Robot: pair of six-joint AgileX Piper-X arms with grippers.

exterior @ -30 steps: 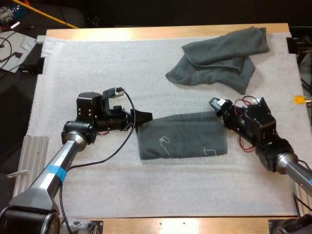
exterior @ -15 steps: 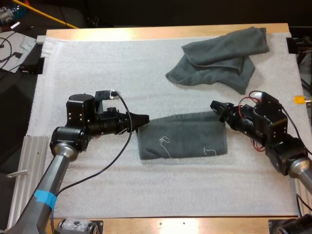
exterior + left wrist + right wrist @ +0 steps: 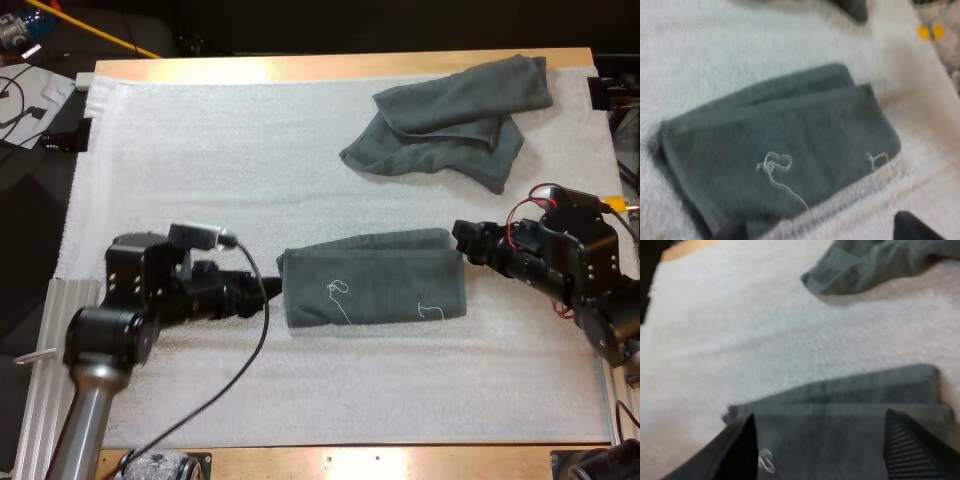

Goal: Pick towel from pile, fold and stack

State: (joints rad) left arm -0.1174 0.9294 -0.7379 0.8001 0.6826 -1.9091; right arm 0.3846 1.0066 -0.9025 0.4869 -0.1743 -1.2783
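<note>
A dark grey-green towel (image 3: 372,275) lies folded into a flat rectangle in the middle of the white mat, with loose white threads on its top. My left gripper (image 3: 268,290) sits just off the towel's left end, open and holding nothing. In the left wrist view, the left gripper (image 3: 822,232) has its tips apart at the near edge of the folded towel (image 3: 780,145). My right gripper (image 3: 465,238) is just off the towel's right end, also open. In the right wrist view, the right gripper (image 3: 822,440) has its fingers spread above the folded towel (image 3: 850,410). A crumpled towel (image 3: 450,118) lies at the far right of the mat.
The white mat (image 3: 200,150) covers most of the wooden table. A ribbed metal plate (image 3: 45,330) lies at the left edge beside my left arm. Cables and clutter sit beyond the far left corner. The crumpled towel (image 3: 875,262) lies beyond the folded one.
Both arms have drawn back from the folded towel: the left one leftward and toward the near edge, the right one rightward. The towel stays flat where it was.
</note>
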